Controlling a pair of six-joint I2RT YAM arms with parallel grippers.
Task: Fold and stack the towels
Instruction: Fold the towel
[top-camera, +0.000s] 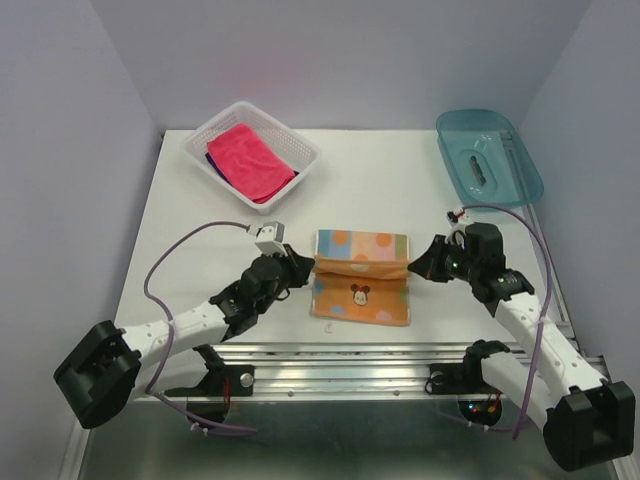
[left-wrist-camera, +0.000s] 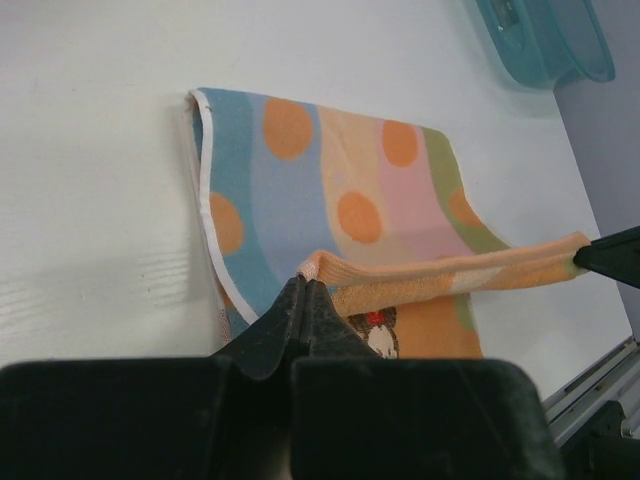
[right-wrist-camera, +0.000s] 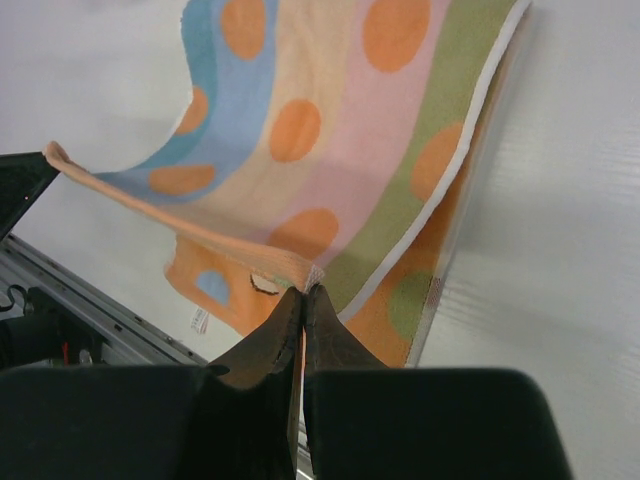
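Clamped shut with the left gripper (top-camera: 298, 265) on the left end of the orange towel (top-camera: 360, 285), fingers pressed together and cloth pinched right at the tips. Matched on the other side with the right gripper (top-camera: 410, 268): closed on the towel's opposite end, no gap visible between the fingers. Held an orange edge stretched taut between the two grippers, raised a little off the table (top-camera: 200, 210). Saw the far part of that towel lying on the table beyond the taut edge, striped in blue, peach, pink and green with orange spots, and white trim along its side. Caught the small cartoon print on the near orange part, just below the lifted edge. Placed the whole towel mid-table towards the front, between the two arms.

Spotted the pink towel (top-camera: 250, 160) folded in the white basket (top-camera: 200, 140) at the far left corner, with a sliver of the dark purple towel (top-camera: 214, 166) peeking out beneath it on the left. Noted a teal tray (top-camera: 525, 165) at the far right corner, well apart from the towels.
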